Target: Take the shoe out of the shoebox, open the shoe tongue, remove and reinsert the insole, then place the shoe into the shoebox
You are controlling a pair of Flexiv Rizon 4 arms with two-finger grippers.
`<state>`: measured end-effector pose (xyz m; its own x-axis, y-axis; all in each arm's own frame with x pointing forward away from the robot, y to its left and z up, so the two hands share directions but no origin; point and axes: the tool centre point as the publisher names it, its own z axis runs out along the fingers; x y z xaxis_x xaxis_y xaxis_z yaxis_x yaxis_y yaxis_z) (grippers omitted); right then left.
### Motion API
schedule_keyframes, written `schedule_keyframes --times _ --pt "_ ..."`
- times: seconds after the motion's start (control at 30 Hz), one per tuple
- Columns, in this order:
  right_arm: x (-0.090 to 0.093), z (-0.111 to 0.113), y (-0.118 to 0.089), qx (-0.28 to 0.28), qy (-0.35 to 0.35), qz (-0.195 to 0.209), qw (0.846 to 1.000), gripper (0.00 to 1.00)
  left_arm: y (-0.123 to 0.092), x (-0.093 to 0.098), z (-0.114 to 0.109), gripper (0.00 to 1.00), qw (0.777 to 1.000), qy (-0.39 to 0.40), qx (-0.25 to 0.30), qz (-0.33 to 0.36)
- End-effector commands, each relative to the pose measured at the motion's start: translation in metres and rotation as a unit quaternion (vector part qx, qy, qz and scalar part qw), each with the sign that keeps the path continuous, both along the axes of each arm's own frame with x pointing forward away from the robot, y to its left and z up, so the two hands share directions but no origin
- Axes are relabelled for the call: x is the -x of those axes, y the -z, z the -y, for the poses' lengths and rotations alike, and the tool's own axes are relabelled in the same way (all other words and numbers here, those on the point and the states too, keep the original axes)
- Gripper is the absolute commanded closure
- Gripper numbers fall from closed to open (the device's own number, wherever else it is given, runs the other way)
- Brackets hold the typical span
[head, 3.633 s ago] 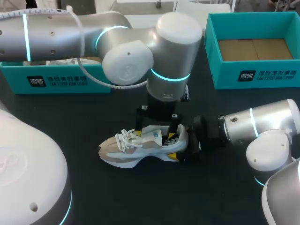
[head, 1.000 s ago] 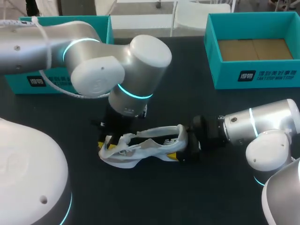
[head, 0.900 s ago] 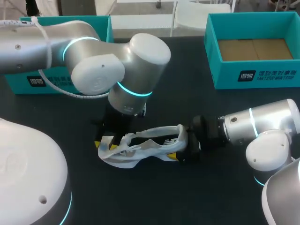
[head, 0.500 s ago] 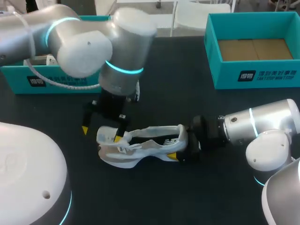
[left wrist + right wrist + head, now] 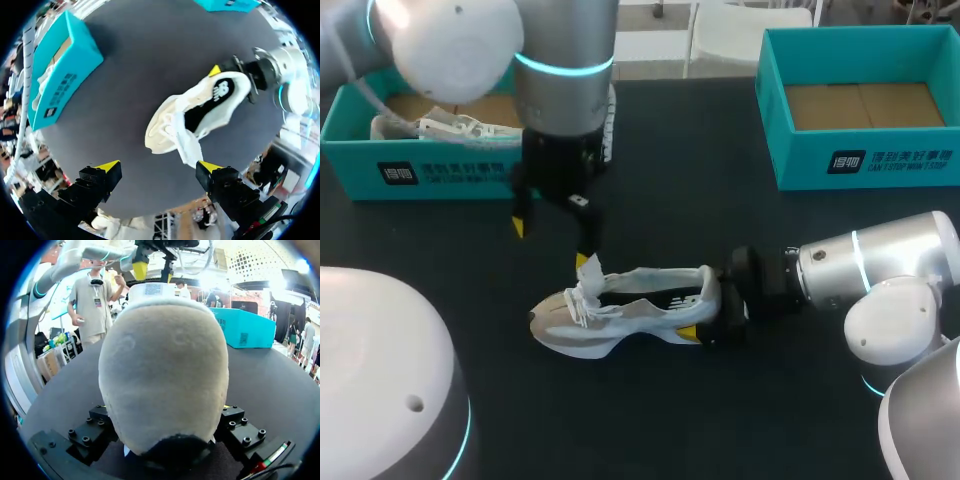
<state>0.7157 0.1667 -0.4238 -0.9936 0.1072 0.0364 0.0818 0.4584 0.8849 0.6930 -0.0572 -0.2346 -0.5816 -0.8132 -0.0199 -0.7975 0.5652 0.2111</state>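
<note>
- Tongue (image 5: 186, 147) change: a second ago the left jaws were down at the toe end of the sneaker (image 5: 630, 318), pulling the tongue up and forward. Now they are lifted off it, spread wide with nothing between them, hanging above the laces.
- One yellow fingertip (image 5: 585, 262) is just beside the raised tongue; whether it touches cannot be told.
- Sneaker has barely shifted. It stands upright on its sole in the middle of the surface (image 5: 720, 220), toe toward my left, heel toward my right.
- Right jaws are unchanged through all frames, pinching the heel from both sides. The heel fills the right wrist view.
- Throat now gapes; the dark insole (image 5: 207, 102) shows through the opening in the left wrist view.
- Judgement: the tongue step looks finished and insole removal is next. The left jaws would have to come back down into the opening while the right hold steadies the sneaker.
- Room, far side: the empty shoebox (image 5: 880, 160) sits at far right, well apart from the sneaker. The second shoebox (image 5: 440, 175), holding another sneaker (image 5: 430, 125), sits at far left behind the left arm (image 5: 565, 60). Bare surface lies between the sneaker and both boxes.
- Room, near side: the right arm (image 5: 860, 265) lies low at the heel, so free approach looks to be from above and from the toe side.
</note>
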Motion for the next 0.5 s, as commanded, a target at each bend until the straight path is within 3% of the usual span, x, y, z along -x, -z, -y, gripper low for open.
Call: schedule_keyframes --times 0.03,0.17,0.3,0.5 --pt "-0.001 -0.004 0.004 0.002 0.000 0.000 1.000 1.00 -0.016 0.004 0.013 0.00 0.906 0.411 0.100 -0.022" --pt "-0.001 -0.004 0.004 0.002 0.000 0.000 1.000 1.00 -0.026 0.005 0.035 0.00 0.854 0.505 0.123 -0.021" --pt "-0.001 -0.004 0.004 0.002 0.000 0.000 1.000 1.00 -0.032 -0.001 0.059 0.00 0.818 0.555 0.151 -0.024" --pt "-0.001 -0.004 0.004 0.002 0.000 0.000 1.000 1.00 -0.031 0.000 0.080 0.00 0.792 0.588 0.163 -0.021"
